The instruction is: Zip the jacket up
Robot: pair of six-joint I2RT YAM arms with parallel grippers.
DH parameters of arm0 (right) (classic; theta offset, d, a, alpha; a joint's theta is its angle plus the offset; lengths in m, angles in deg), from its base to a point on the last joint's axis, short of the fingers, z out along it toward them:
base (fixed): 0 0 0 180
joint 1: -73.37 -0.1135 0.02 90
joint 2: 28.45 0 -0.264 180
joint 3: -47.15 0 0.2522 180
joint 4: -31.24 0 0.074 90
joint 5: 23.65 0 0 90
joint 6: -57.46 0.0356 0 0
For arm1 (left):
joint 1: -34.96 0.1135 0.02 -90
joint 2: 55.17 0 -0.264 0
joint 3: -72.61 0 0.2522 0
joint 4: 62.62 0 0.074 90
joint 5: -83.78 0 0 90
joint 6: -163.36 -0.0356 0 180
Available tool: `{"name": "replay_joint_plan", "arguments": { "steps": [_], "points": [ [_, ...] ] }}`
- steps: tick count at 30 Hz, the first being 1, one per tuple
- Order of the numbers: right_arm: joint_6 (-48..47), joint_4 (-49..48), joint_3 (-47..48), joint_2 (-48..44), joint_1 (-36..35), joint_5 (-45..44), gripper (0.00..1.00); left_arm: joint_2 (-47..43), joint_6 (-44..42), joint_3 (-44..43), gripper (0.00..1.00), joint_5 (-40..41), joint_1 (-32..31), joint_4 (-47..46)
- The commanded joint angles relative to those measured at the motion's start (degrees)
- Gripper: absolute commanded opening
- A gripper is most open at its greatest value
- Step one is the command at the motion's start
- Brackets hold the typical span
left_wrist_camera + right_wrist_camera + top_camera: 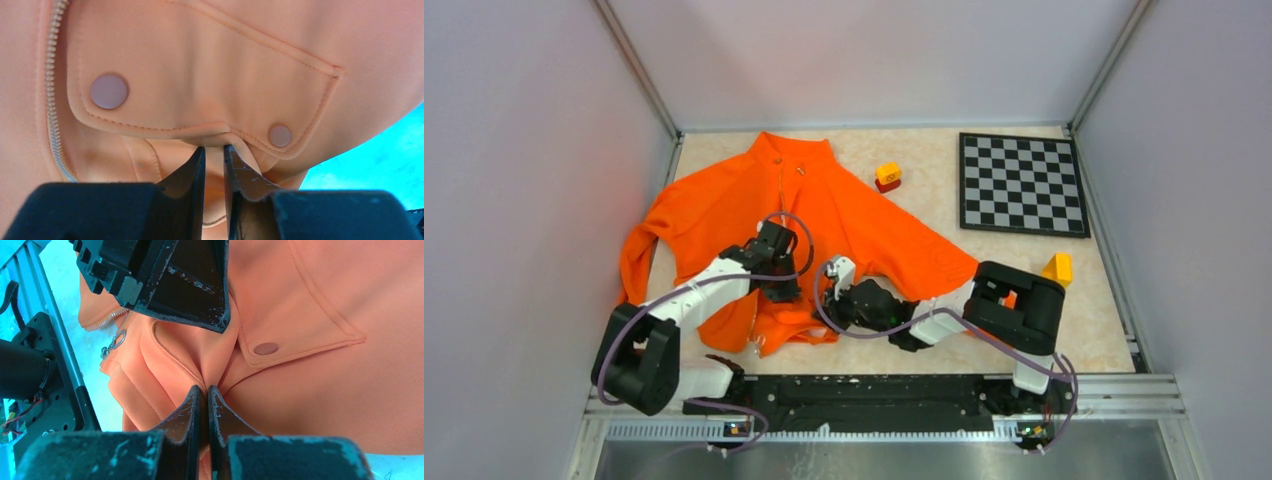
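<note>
One jacket (824,210), bright orange, lies spread on the left half of the table (934,165), its hem bunched at the near edge between the two arms.

The main risk is that neither pinch is on the zipper. The left gripper (214,152) has its fingers drawn close on a thin fold just below a pocket flap (200,75), with the zipper teeth (50,100) well off to one side. The right gripper (202,392) is nearly closed on another ridge of cloth near a snap, while the zipper pull (114,342) hangs loose at the hem edge close to the rail. Pulling from these holds would probably only stretch or bunch the fabric further, skewing the two rows of teeth so they no longer meet. A thin fold may also slip free. The two grippers work very near each other, so a careless regrasp could knock one into the other.

The jacket's long axis runs from near to far. The collar points away from the arms and the hem toward them, with the sleeves splayed out to either side.

Beyond the right sleeve sit a small yellow-and-red toy block (888,177) and a chessboard (1022,183), the block right next to the cloth and the board well apart from it. A yellow block (1057,268) rests beside the right arm.
</note>
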Motion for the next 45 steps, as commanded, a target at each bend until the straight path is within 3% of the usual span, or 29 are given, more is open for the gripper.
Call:
{"name": "replay_joint_plan", "arguments": {
  "steps": [1,6,12,13,20,22,24,26,29,35,38,40,45],
  "points": [
    [1.5,-2.9,-1.7,-3.3,1.2,-1.2,0.0,1.2,-1.1,-4.3,0.19,-0.2,-1.3,-5.4],
    [5.5,-6.2,-6.6,-6.0,2.9,-6.1,0.0,8.5,-2.9,-8.1,0.01,-3.1,-2.9,-8.7],
    [9.3,-7.6,-8.1,-5.2,4.7,-6.1,0.0,16.8,-4.3,-14.9,0.0,-4.8,-5.7,-9.7],
    [9.9,-7.6,-8.0,-4.9,5.2,-5.4,0.0,17.3,-4.5,-15.9,0.04,-4.8,-5.8,-9.1],
    [12.7,-10.2,-9.9,-4.8,7.8,-2.8,0.0,7.7,-5.4,-17.6,0.72,1.1,-5.7,0.1],
    [12.9,-10.5,-9.7,-4.3,7.9,-2.1,0.0,3.1,-4.6,-16.2,0.81,3.9,-5.6,3.2],
    [13.0,-10.6,-9.5,-3.9,8.0,-1.5,0.0,-1.8,-3.2,-14.0,0.84,5.0,-5.2,5.9],
    [13.4,-10.7,-9.3,-3.5,8.1,-1.2,0.0,-7.1,-1.1,-10.5,0.81,5.1,-4.6,7.7],
    [13.6,-10.7,-9.0,-3.4,8.5,-0.3,0.0,-12.5,2.4,-4.4,0.67,3.9,-3.7,7.5],
    [14.2,-11.3,-9.4,-3.4,9.1,0.7,0.0,-15.8,9.3,0.8,0.46,8.0,-2.4,11.4],
    [14.3,-11.8,-9.3,-3.0,9.1,1.7,0.0,-15.8,12.0,1.1,0.44,10.1,-2.2,11.1],
    [14.3,-11.9,-9.1,-2.6,9.1,2.0,0.0,-15.6,13.3,1.8,0.36,11.5,-2.1,10.2],
    [14.0,-11.6,-8.8,-2.4,9.1,2.2,0.0,-13.6,12.8,4.9,0.38,12.9,0.4,4.8]
  ]
}}
